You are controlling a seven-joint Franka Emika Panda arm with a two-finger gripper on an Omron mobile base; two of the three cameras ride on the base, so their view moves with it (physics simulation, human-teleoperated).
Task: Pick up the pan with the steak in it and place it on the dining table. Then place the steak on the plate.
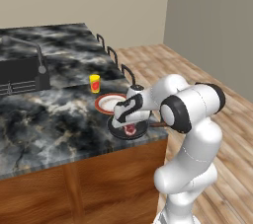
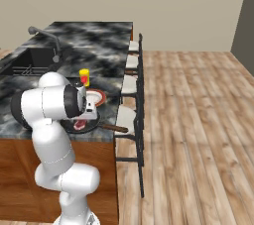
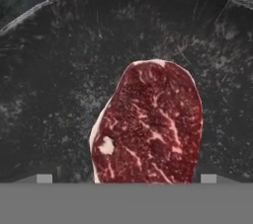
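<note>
Pan (image 1: 129, 130) sits on dining surface (image 1: 44, 124); we're on steak (image 3: 148, 124) pickup, jaws spread either side; next: descend, pinch, lift to plate (image 1: 109, 102).

Steak (image 1: 130, 130) in black pan (image 1: 120, 132) on dining table (image 1: 49, 124), plate (image 1: 106, 102) beside, hand above.

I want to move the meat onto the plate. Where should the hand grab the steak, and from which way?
Come straight down from above and pinch the steak across its narrower width. It lies flat in the pan, so only its side edges offer a grip. The open hand already hangs over it, tips either side.
</note>
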